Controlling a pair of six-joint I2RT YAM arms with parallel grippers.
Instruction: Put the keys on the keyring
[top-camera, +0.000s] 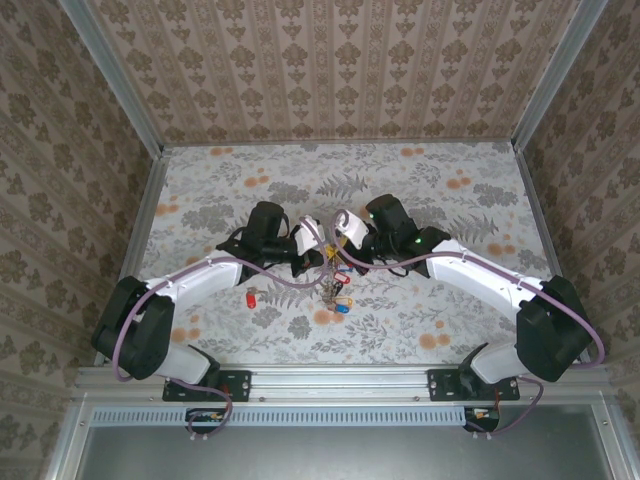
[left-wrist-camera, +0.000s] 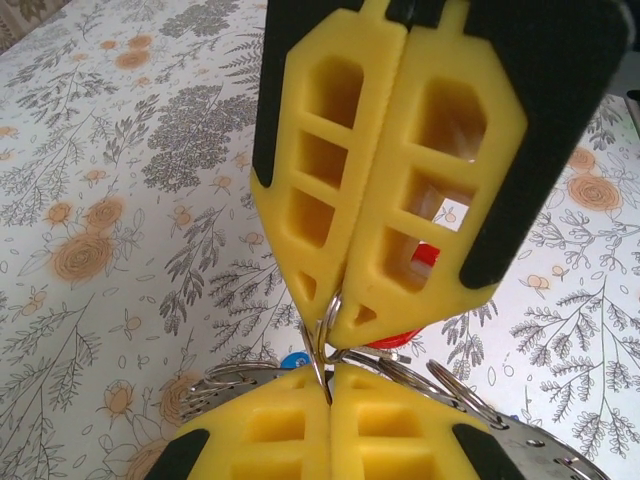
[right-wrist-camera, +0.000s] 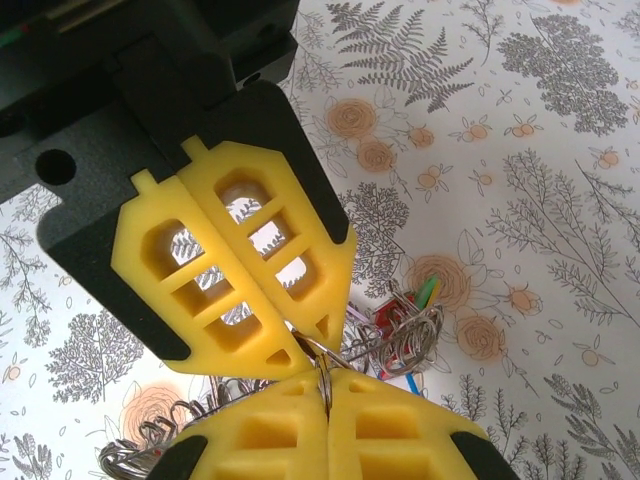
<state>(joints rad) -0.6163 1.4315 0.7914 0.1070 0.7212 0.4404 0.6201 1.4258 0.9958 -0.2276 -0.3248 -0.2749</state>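
Shut tight with the left gripper (right-wrist-camera: 300, 346) on the keyring (right-wrist-camera: 321, 350), yellow lattice pads (right-wrist-camera: 230, 290) pressed flat together, no gap along the seam. Shut just as tight with the right gripper (right-wrist-camera: 326, 384) on that same thin loop of silver wire, nose to nose with the left, tips all but touching. Seen from the left wrist, the same pinch, with the wire running down into the seam of the lower pads and curling past the point of the upper pair. Just beside the pinch, hanging off the wire, a tangle of further metal rings (right-wrist-camera: 412, 342) with the keys (right-wrist-camera: 388, 320): a red head, a green-yellow tag sticking up, a blue bit below. More silver loops (right-wrist-camera: 140, 455) at the lower left of the right wrist view, too close and blurred to sort out. From above, a meeting of the two grippers at mid-table, well off the walls (top-camera: 330, 70), with the bunch of keys showing just on the near side of the fingertips, red, yellow and blue specks in it. Off to the left of that bunch, apart from it and lying alone on the table (top-camera: 470, 300), one loose red key (top-camera: 250, 298). Underneath, a pale print of grey ferns and orange flowers; all around, brown patterned paper.
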